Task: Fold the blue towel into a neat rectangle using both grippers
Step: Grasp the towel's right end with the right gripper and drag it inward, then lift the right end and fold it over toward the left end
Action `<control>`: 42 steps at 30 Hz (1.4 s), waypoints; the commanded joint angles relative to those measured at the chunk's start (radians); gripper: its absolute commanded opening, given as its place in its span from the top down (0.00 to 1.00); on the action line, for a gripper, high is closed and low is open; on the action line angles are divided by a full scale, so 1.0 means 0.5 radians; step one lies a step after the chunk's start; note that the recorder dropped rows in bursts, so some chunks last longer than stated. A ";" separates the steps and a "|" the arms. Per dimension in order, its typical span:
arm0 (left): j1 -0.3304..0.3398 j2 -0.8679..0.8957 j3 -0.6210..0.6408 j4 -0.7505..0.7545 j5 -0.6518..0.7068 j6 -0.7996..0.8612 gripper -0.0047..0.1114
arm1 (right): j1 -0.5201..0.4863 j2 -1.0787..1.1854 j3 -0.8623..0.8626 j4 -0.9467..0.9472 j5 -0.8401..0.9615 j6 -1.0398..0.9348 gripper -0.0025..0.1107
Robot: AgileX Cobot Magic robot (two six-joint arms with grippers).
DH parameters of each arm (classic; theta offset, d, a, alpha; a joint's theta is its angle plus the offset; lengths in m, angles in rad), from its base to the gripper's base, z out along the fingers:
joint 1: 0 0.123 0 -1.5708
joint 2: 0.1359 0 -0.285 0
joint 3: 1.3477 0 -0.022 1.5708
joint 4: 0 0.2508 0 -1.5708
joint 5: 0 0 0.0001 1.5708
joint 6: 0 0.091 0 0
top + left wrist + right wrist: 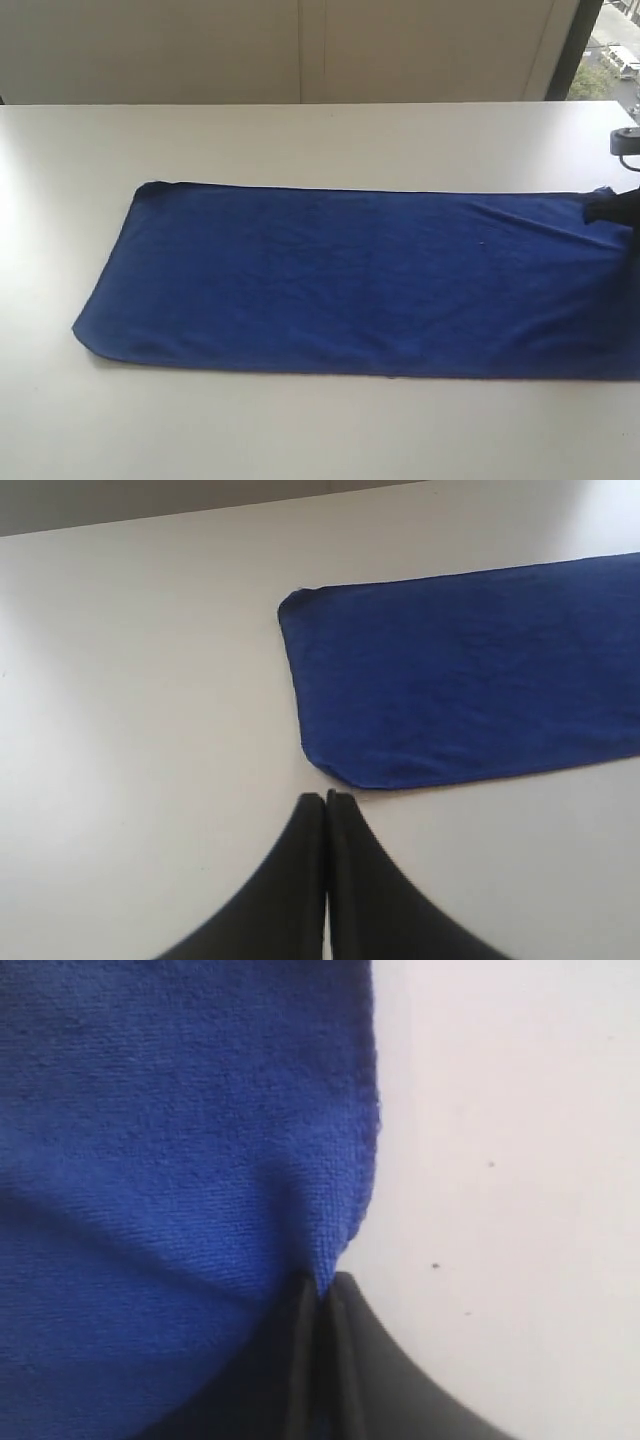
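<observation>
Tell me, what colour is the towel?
Deep royal blue towel, plain; clearest in the exterior view.

Bare tabletop is ringing the blue towel (350,280) on three sides.
The white table (300,430) is offering open passage along the towel's near, far and left edges. The right gripper (322,1285) is blocking its right end, pinching the hem. The left gripper (326,800), closed, is hovering over bare table beside a corner. A black fitting (626,143), possibly a mount, is crowding the right rim.

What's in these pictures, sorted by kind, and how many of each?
blue towel: 1
grippers: 2 (left gripper, right gripper)
table: 1
Total: 4
</observation>
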 commanded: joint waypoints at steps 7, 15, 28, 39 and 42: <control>0.000 -0.009 0.008 -0.003 0.006 -0.012 0.96 | -0.164 -0.069 -0.165 -0.201 0.064 0.026 0.98; 0.000 -0.009 0.008 -0.003 0.006 -0.012 0.96 | -0.189 -0.089 -0.241 -0.204 0.088 0.071 0.98; 0.000 -0.009 0.008 -0.003 0.006 -0.012 0.96 | 0.250 -0.396 -0.384 -0.011 0.364 0.071 0.98; 0.000 -0.009 0.008 -0.003 0.006 -0.012 0.96 | 1.138 -0.430 -0.675 -0.011 0.369 0.310 0.98; 0.000 -0.009 0.008 -0.003 0.006 -0.012 0.96 | 1.275 -0.376 -0.761 -0.011 0.360 0.352 0.98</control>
